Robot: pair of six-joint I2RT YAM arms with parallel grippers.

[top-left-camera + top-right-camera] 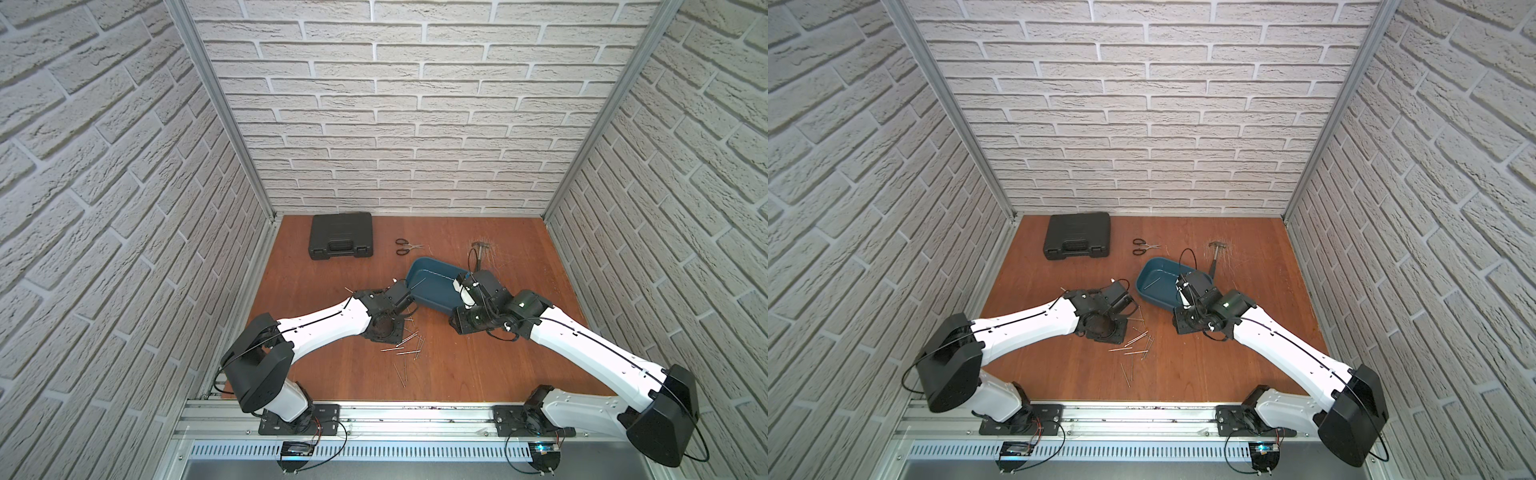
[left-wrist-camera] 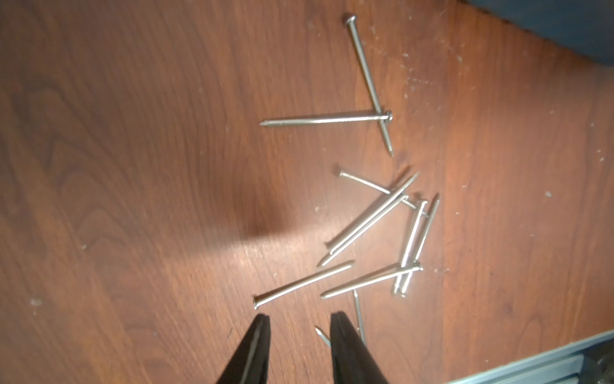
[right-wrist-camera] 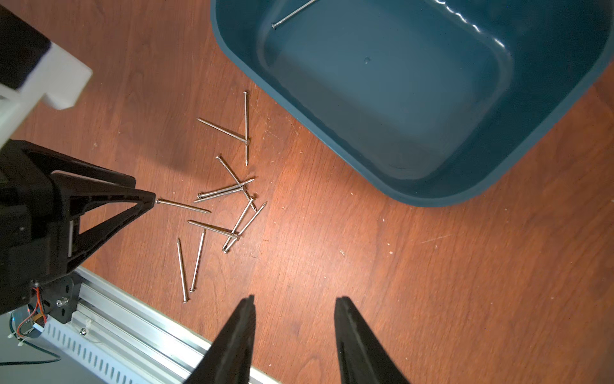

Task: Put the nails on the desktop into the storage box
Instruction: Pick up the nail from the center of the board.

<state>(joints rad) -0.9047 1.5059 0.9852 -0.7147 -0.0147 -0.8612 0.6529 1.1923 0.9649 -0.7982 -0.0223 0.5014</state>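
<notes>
The left claw [image 2: 300,317] stands partly open, its two black fingers [image 2: 260,332] a moderate gap apart with only bare wood between them (nothing is gripped). The head of the nearest nail [image 2: 302,284] lies just beyond one fingertip; whether they touch I cannot tell. Two more pins lie partly hidden behind the other finger. Beyond these the rest of the nails [image 2: 375,226] lie scattered and crossing one another on the reddish-brown surface [image 2: 133,166].

The right claw [image 3: 295,299] is also open, a little wider, and empty, hanging over bare wood. From its wrist camera the left claw [image 3: 151,197] shows side-on, its tip just beside a nail head, with the loose nails [image 3: 229,199] between it and the storage box [image 3: 448,197]. One nail [image 3: 292,13] already lies inside the box, on its floor near a wall.

In both top views the nails [image 1: 409,345] [image 1: 1138,345] sit low and centre on the surface [image 1: 478,353], beside the left wrist. The teal storage box [image 1: 415,266] [image 1: 1148,270] lies up and to the right of them, its right end covered by the right arm.

Farther back a black case [image 1: 341,236] rests at the upper left of the surface, with scissors [image 1: 405,246] to its right and a hammer [image 1: 478,253] beyond the box.
</notes>
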